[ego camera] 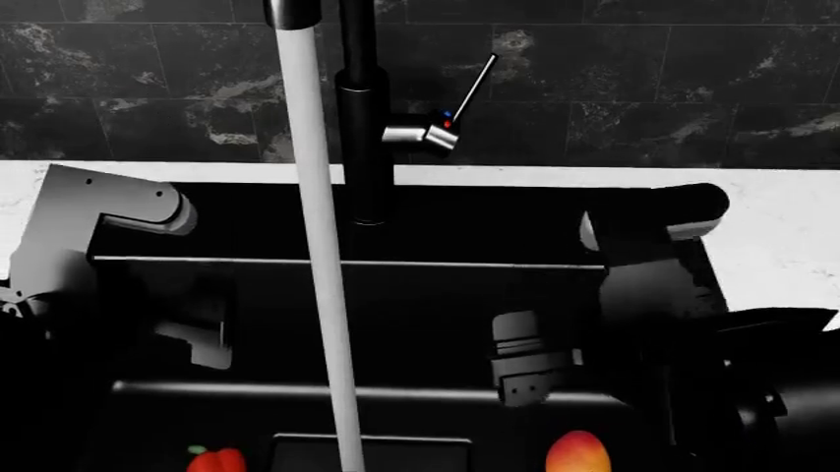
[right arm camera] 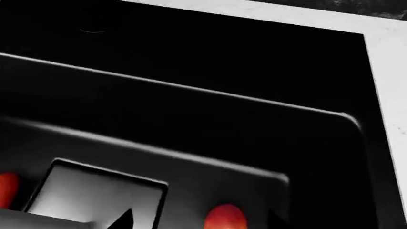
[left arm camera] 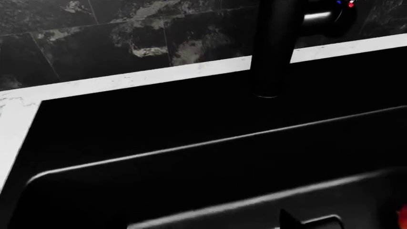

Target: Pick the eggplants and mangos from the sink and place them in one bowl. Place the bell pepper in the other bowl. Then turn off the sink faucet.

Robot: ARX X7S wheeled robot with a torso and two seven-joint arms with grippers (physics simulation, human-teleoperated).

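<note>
The black sink (ego camera: 525, 221) fills the head view. The black faucet column (ego camera: 365, 128) stands at its back, with the silver lever (ego camera: 440, 136) tilted up and a white stream running. A red bell pepper (ego camera: 215, 460) and a red-orange mango (ego camera: 576, 455) lie on the basin floor. My right gripper (ego camera: 525, 362) hangs open above the mango (right arm camera: 224, 217), which shows between its dark fingertips (right arm camera: 124, 220). My left gripper (ego camera: 197, 336) is low over the left of the basin and empty; one fingertip (left arm camera: 290, 221) shows off-centre. The faucet (left arm camera: 273, 47) is beyond it. No eggplants are in view.
The square drain recess (right arm camera: 95, 195) lies between the pepper (right arm camera: 6, 188) and the mango. White counter (ego camera: 774, 226) borders the sink, with a dark marble wall (ego camera: 656, 88) behind. The water stream (ego camera: 315, 256) falls between my arms. No bowls are in view.
</note>
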